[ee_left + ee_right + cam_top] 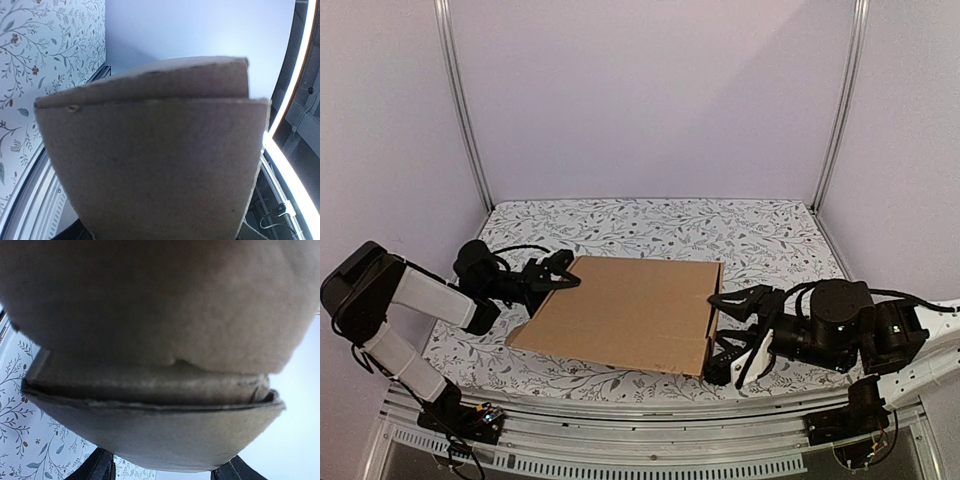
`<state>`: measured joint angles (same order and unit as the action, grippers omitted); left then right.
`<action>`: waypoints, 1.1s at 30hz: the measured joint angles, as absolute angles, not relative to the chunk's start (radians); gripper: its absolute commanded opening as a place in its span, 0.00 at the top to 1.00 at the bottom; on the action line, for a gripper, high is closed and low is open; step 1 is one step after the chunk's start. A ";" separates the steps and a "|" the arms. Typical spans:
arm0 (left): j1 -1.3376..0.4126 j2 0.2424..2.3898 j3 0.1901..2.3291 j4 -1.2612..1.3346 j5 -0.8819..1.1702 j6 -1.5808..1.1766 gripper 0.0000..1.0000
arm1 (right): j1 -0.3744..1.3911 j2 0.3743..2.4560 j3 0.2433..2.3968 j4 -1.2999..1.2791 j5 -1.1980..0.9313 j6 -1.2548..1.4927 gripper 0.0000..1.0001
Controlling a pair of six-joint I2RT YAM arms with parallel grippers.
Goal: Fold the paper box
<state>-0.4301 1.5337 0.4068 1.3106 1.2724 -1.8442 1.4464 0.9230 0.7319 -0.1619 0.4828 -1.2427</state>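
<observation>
The paper box (630, 310) is a brown cardboard shape held in the air above the middle of the table, its lid tilted slightly. My left gripper (565, 272) is at the box's far left corner, its fingers apart. In the left wrist view the box (150, 165) fills much of the frame and hides the fingers. My right gripper (718, 338) faces the box's right side wall, jaws spread wide along it. In the right wrist view the box (150, 305) shows its layered edge, and the dark fingertips (100, 467) stand apart below it.
A floral-patterned cloth (760, 235) covers the table. Pale walls and metal frame posts (465, 110) enclose the back and sides. A metal rail (640, 445) runs along the near edge by the arm bases.
</observation>
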 measured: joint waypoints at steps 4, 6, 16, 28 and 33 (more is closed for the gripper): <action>-0.434 1.534 0.407 1.305 1.256 -1.848 0.33 | 1.446 0.906 0.720 -0.166 0.485 -1.185 0.60; -0.438 1.534 0.407 1.304 1.248 -1.848 0.31 | 1.446 0.898 0.713 -0.168 0.485 -1.162 0.61; -0.435 1.534 0.407 1.322 1.216 -1.805 0.01 | 1.446 0.888 0.711 -0.195 0.493 -1.079 0.61; -0.417 1.532 0.401 1.325 1.134 -1.756 0.01 | 1.446 0.839 0.711 -0.260 0.514 -1.000 0.61; -0.409 1.452 0.369 1.265 1.086 -1.635 0.00 | 1.446 0.833 0.711 -0.294 0.531 -0.924 0.60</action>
